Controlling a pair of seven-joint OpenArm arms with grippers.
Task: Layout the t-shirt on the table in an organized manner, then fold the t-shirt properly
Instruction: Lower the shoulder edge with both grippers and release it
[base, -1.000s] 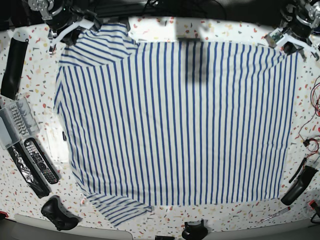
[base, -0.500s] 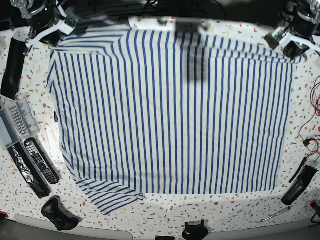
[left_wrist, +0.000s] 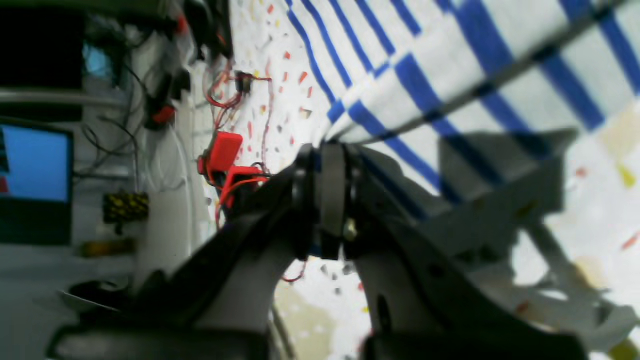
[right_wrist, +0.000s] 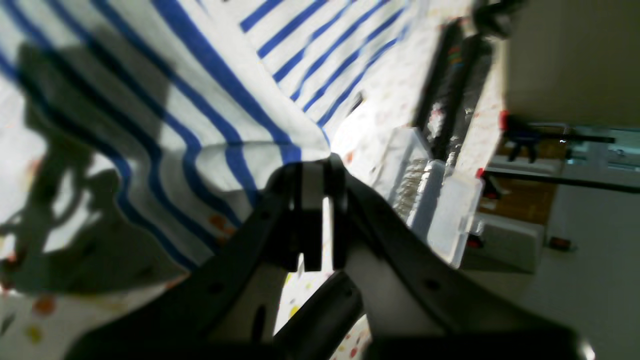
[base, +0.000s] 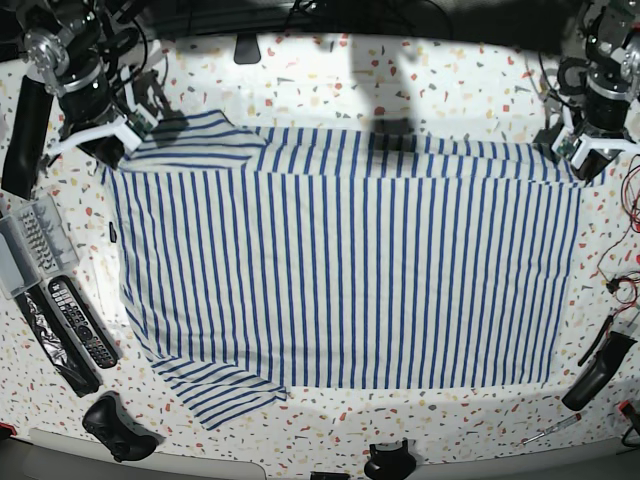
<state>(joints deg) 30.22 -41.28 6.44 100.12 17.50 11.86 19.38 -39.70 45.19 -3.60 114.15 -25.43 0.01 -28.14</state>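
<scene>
The t-shirt (base: 340, 270), white with thin blue stripes, lies spread across the table (base: 450, 80), one sleeve sticking out at the near left. My right gripper (base: 112, 150) is shut on the shirt's far left corner beside the other sleeve; the right wrist view shows the cloth (right_wrist: 210, 90) pinched at the gripper tips (right_wrist: 320, 160). My left gripper (base: 578, 162) is shut on the far right corner, and the left wrist view shows the striped hem (left_wrist: 450, 75) caught at the gripper tips (left_wrist: 332, 150).
Along the left edge sit a black tube (base: 25, 125), a clear plastic box (base: 30, 245), remote controls (base: 80, 320) and a game controller (base: 115, 425). Red wires (base: 625, 280), a black-handled tool (base: 598, 370) and a screwdriver (base: 548, 430) lie at the right.
Both grippers have come towards the near side and a little higher with the shirt's far edge. That edge now lies further from the table's back.
</scene>
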